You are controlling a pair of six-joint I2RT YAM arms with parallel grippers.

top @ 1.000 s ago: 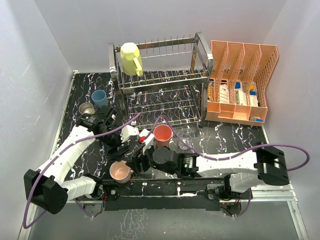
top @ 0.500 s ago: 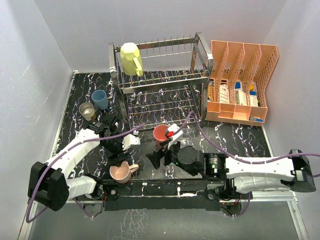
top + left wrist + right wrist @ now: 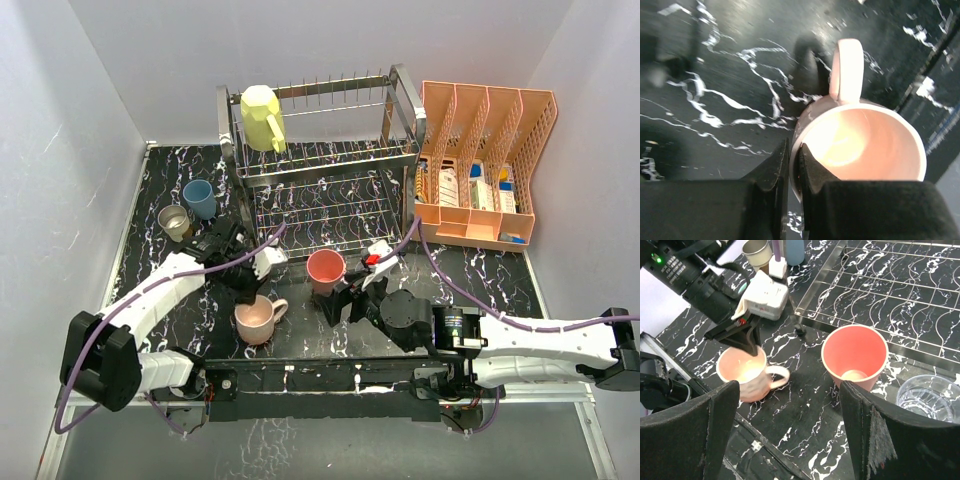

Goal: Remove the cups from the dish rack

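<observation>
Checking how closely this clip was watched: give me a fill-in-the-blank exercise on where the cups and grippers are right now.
The lone mug on the dish rack is pale ____.
The left gripper is shut on the peach-pink mug, pinching its ____, not its handle.
The right gripper, facing the salmon-red cup, has its jaws ____.
Missing words: yellow; rim; open.

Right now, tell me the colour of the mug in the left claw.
The mug is peach-pink, seen best in the left wrist view.
</observation>
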